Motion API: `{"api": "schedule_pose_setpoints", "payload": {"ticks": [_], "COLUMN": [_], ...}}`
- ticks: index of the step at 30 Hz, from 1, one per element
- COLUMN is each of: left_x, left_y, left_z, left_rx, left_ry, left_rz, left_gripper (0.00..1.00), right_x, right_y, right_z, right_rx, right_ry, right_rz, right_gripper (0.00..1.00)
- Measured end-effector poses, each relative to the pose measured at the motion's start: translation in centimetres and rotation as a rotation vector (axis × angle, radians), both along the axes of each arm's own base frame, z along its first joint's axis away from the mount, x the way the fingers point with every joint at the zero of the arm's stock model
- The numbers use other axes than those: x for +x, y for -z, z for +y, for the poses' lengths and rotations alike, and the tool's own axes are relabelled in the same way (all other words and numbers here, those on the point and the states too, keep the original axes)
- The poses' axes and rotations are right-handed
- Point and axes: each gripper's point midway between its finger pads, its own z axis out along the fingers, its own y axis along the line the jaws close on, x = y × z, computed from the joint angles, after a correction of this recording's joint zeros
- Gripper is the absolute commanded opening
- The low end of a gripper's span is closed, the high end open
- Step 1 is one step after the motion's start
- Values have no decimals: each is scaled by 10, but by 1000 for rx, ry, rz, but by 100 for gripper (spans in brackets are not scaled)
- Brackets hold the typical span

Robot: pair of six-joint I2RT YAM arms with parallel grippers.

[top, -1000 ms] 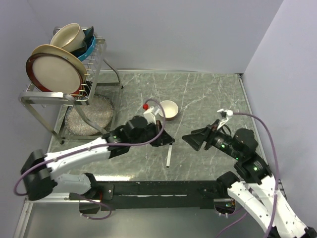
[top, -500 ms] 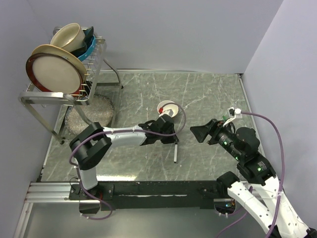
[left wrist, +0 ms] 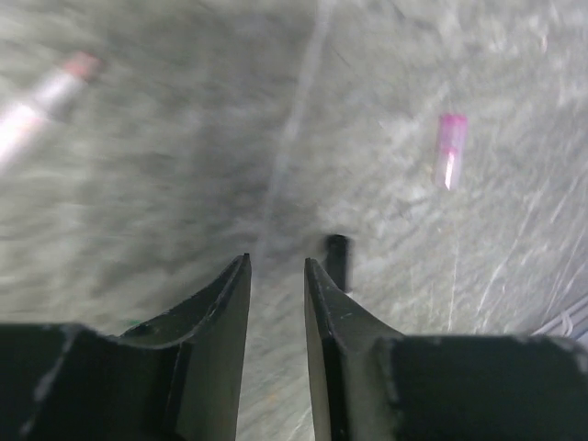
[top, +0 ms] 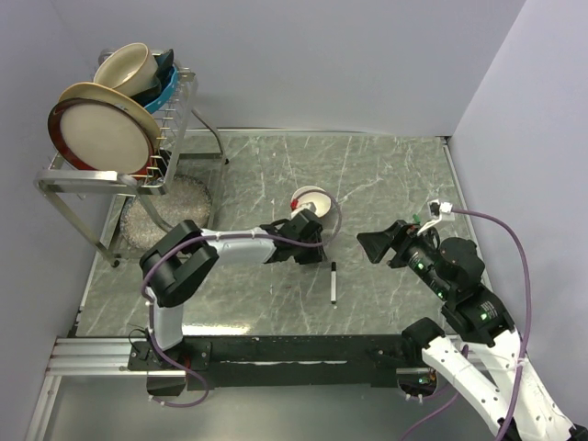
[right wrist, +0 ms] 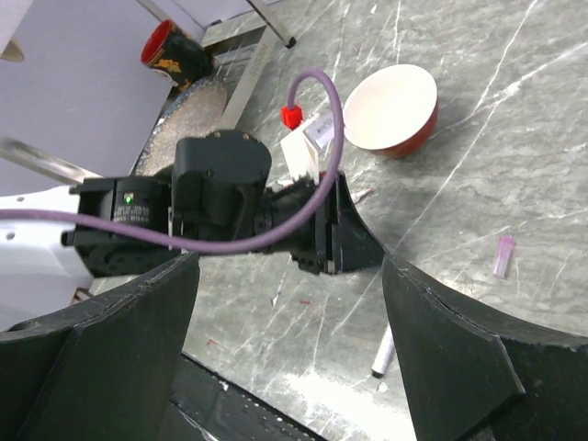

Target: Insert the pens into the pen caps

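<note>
Pens lie loose here. The clearest pen (top: 333, 287) rests flat on the tabletop (top: 404, 175), its white barrel running toward 6 o'clock and its dark end toward 12, touched by neither arm. Whether that dark end is a bare tip or a cap already seated cannot be told from above. Just at 11 o'clock of it the left fingers (left wrist: 225, 303) hang low over the stone, set to a narrow gap with only bare tabletop between them, so they hold nothing. That slim setting would suit something as thin as a cap. Tucked against the tip of one finger is a short black piece (left wrist: 337, 260), perhaps the black cap, perhaps the pen's end, partly hidden. Further out in the left wrist view, toward 1 o'clock, a pink cap (left wrist: 450, 150) lies on its side, well apart from any pen. Toward 10 o'clock a second pen (left wrist: 37, 101) with a reddish end shows only as a blur. No green cap can be found. At 2 o'clock of the first pen the right fingers (right wrist: 459, 340) are spread wide and empty, facing 9 o'clock toward the left arm. That looks like a waiting pose that leaves room to take a pen or steady it. The bowl (right wrist: 395, 106) sits at 12 o'clock of the left fingers, and the dish rack (top: 78, 225) stands far off at 10 o'clock, clear of the work.
</note>
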Motion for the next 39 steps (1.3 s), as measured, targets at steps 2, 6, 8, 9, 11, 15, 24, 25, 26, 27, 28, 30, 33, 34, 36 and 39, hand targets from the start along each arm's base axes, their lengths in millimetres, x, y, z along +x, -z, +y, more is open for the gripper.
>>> {"api": "schedule_pose_setpoints", "payload": {"ticks": [2,6,8,9,11,15,24,25,26,27,28,30,33,34,36,39], "left_x": [8,23,30,32,32,20,-25,-30,-35,-41,-46,-56,-67,-71,-78,-83], "left_y": [-4,-30,-60,-80,-124,-207,-252,-247,-243,-237,-232,-222,-211,-206,-198,-189], "left_z": [9,31,42,46,53,73,132,142,152,164,174,196,224,233,250,266], "left_rx": [10,30,18,3,-43,-158,-213,-205,-199,-191,-190,-195,-237,-252,-274,-286], "left_ry": [-24,-68,-85,-89,-94,-101,-149,-176,-201,-237,-274,-360,-511,-569,-667,-791], "left_rz": [4,-29,-86,-120,-199,-342,-395,-380,-369,-356,-340,-305,-249,-224,-183,-123], "left_gripper": [36,46,50,53,57,64,79,79,81,84,85,81,76,76,74,71], "right_x": [-1,-4,-5,-5,-5,0,-6,-4,-2,0,1,4,6,6,6,6], "right_y": [-2,-1,5,9,21,78,148,146,145,143,143,142,139,139,137,133], "right_z": [0,-2,-3,-3,-3,0,9,11,13,14,15,18,23,23,24,25], "right_rx": [1,14,24,31,38,10,-24,-16,-10,-4,0,8,32,38,47,59], "right_ry": [0,10,21,28,47,88,82,76,74,72,70,65,53,53,51,48], "right_rz": [-1,18,50,71,121,299,521,513,505,498,496,495,489,489,485,474], "right_gripper": [88,84,81,79,76,65,57,57,57,57,57,57,57,57,57,57]}}
